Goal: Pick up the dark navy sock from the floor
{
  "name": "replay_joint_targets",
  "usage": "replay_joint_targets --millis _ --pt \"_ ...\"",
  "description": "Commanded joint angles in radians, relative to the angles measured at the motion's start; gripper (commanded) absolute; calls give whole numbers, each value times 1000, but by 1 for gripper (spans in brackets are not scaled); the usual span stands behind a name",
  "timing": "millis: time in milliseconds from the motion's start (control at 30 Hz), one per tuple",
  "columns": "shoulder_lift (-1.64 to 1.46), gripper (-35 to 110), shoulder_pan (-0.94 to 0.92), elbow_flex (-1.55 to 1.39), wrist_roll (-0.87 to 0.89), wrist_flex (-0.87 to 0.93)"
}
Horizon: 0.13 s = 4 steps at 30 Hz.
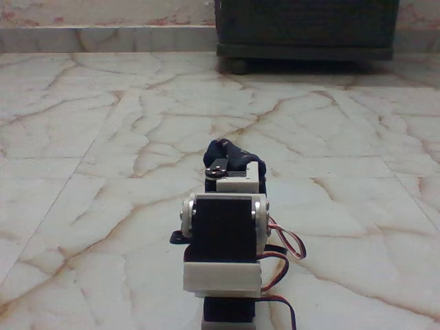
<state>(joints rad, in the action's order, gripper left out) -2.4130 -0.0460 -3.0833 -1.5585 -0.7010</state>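
Sock (228,152), dark navy, showed as a bunched lump at the far end of the white arm (223,234), at twelve o'clock from its black servo blocks, near the middle of the fixed view. Whether the gripper clasped it could not be told; the arm hid the fingers. Veined marble floor (103,137) lay all around. A dark cabinet (306,27) stood at one o'clock, well apart.

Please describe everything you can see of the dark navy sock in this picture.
The small dark navy fabric sock shows as a soft, bunched lump just above the white robot arm in the fixed view. Its cloth looks matte and folded, with a rounded top. The arm's upper parts hide its lower part, so I cannot tell whether it lies on the glossy cream marble floor or is held.
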Motion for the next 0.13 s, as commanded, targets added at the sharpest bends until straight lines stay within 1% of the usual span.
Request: replay_joint_targets --millis 0,100 --pt "-41 0 -9 2 11 -5" --pt "-41 0 -9 2 11 -5"
